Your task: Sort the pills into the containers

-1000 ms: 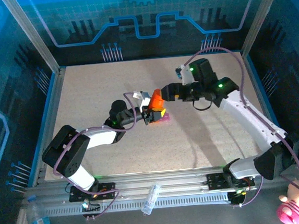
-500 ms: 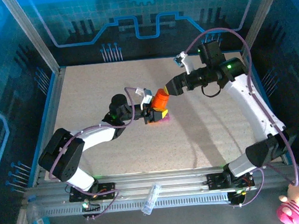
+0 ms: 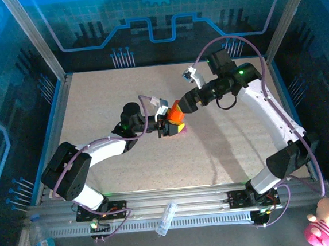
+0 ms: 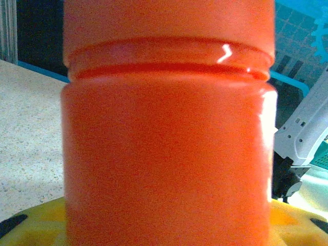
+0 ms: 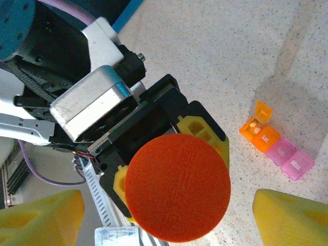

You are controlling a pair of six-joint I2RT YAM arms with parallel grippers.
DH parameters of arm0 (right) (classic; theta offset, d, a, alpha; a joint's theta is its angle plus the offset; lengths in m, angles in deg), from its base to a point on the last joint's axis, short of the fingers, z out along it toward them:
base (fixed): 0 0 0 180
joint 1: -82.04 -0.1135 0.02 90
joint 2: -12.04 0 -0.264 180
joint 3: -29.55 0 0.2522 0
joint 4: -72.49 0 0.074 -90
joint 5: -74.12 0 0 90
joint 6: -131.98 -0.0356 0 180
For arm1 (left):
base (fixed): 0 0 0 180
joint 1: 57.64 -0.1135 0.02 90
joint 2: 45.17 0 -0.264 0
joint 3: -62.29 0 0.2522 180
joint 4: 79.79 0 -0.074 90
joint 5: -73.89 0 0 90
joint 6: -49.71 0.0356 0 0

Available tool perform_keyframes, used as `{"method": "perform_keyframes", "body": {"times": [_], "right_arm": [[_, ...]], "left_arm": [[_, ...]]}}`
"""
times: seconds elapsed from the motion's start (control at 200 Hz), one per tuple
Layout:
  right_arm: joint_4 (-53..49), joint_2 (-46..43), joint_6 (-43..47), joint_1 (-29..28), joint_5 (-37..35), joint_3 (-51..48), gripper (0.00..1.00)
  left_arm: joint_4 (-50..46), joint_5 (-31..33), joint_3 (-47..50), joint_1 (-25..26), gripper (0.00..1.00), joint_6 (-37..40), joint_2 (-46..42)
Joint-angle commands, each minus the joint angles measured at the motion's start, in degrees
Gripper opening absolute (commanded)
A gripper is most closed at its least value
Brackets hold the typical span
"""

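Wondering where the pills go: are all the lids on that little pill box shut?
No, the pill box has its orange end lid flipped up, pills visible inside.

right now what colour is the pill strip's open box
Orange open box; best in right wrist view.

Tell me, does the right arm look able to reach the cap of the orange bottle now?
Probably yes. The left gripper holds the orange bottle with its cap facing the right gripper, whose open fingers stand on either side of the cap; nothing lies between them.
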Motion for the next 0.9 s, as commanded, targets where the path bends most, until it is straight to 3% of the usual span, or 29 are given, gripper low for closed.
{"method": "perform_keyframes", "body": {"times": [0.0, 0.15, 0.385, 0.74, 0.896], "right_arm": [[-1.0, 1.2, 0.2, -0.9, -0.3, 1.7, 0.83], [-1.1, 2.2, -0.2, -0.9, 0.0, 3.1, 0.76], [-2.9, 4.1, 1.0, -1.0, 1.5, 5.0, 0.53], [2.4, 2.4, -3.1, -1.5, 1.4, -2.9, 0.41], [10.4, -1.0, -14.5, -2.1, -3.7, -10.5, 0.41]], "left_arm": [[1.4, -2.4, -0.4, 0.1, 0.0, 0.3, -2.2], [1.7, -2.8, -0.5, 0.0, 0.0, 0.3, -2.2], [2.0, -2.7, -0.4, 0.2, 0.0, 0.8, -2.2], [2.3, -2.0, -1.9, 0.1, 0.0, 1.3, -0.2], [1.8, 0.0, -2.8, 0.1, 0.0, 2.2, 0.3]]}}
